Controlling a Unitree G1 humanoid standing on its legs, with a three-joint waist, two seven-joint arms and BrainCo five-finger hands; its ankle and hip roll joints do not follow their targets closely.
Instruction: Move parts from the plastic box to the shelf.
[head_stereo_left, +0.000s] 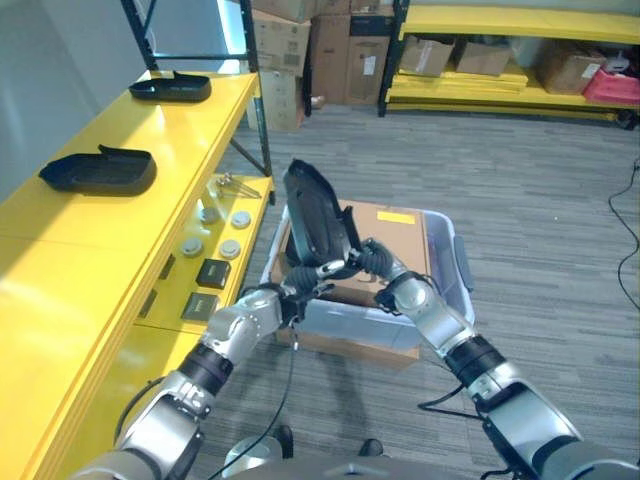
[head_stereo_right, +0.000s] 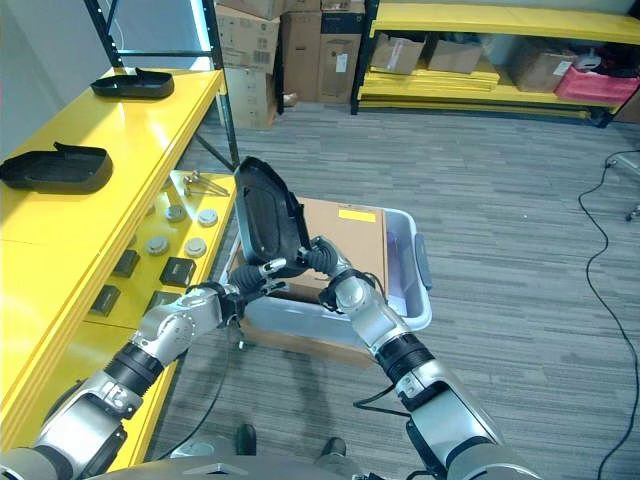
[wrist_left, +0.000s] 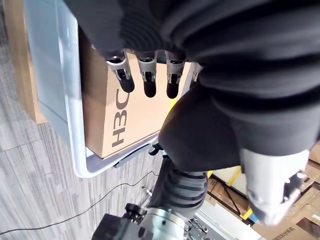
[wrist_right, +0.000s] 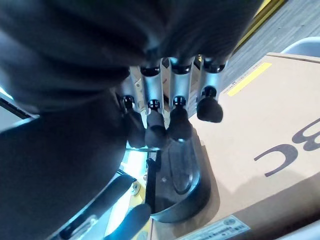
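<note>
Yellow shelf (head_stereo_left: 120, 225) along the left already carries two black parts, and the right robot hand curls around a third black part (head_stereo_left: 315, 215), held upright over the plastic box (head_stereo_left: 440, 290), seemingly for transfer.

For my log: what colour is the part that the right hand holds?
Black part, held over the plastic box; clearest in the right eye view.

Three black parts: one (head_stereo_left: 318, 215) upright over the box (head_stereo_left: 452, 262), two (head_stereo_left: 100, 170) (head_stereo_left: 172, 86) on the shelf (head_stereo_left: 80, 230). One cardboard carton (head_stereo_left: 385, 235) in the box. Four round discs (head_stereo_left: 222, 232) and four black blocks (head_stereo_left: 205, 288) on the lower shelf.
</note>
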